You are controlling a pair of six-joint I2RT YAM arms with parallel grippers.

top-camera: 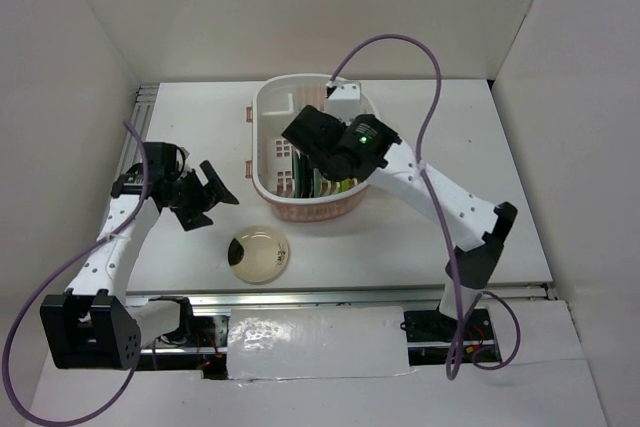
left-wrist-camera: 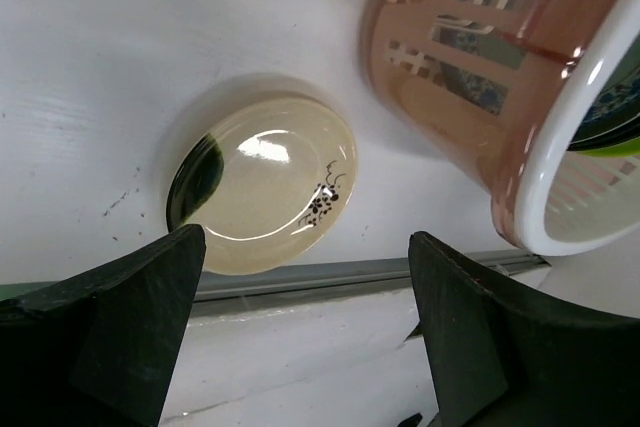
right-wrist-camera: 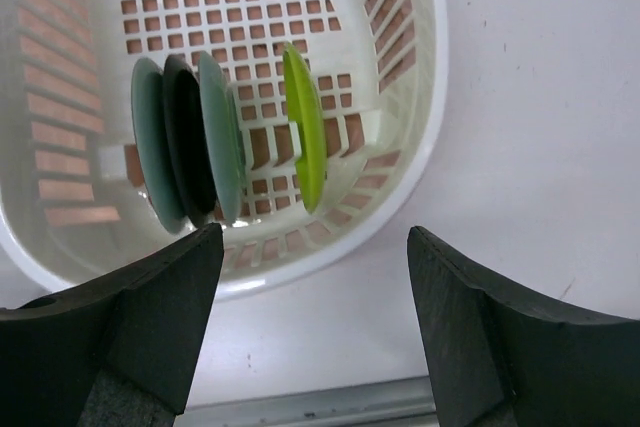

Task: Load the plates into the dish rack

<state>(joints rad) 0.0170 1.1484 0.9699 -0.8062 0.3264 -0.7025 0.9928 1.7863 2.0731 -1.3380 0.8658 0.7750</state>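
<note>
Tan plate [left-wrist-camera: 265, 182] flat on desk [left-wrist-camera: 120, 47], dark patch at its left edge, small dark motif at right. Rack [left-wrist-camera: 450, 107] upper right, apart from plate, blue pattern visible through slots. Fingers [left-wrist-camera: 110, 337] spread wide, empty, low in frame.

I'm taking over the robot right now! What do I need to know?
Left pincer: open, empty, near the tan plate.
Right pincer: open, empty, above the rack.
Done: four plates stand on edge in the rack: two teal plates with the black plate between them, and the green plate.
Left: the tan plate lies flat on the table in front of the rack and isn't loaded yet.
</note>
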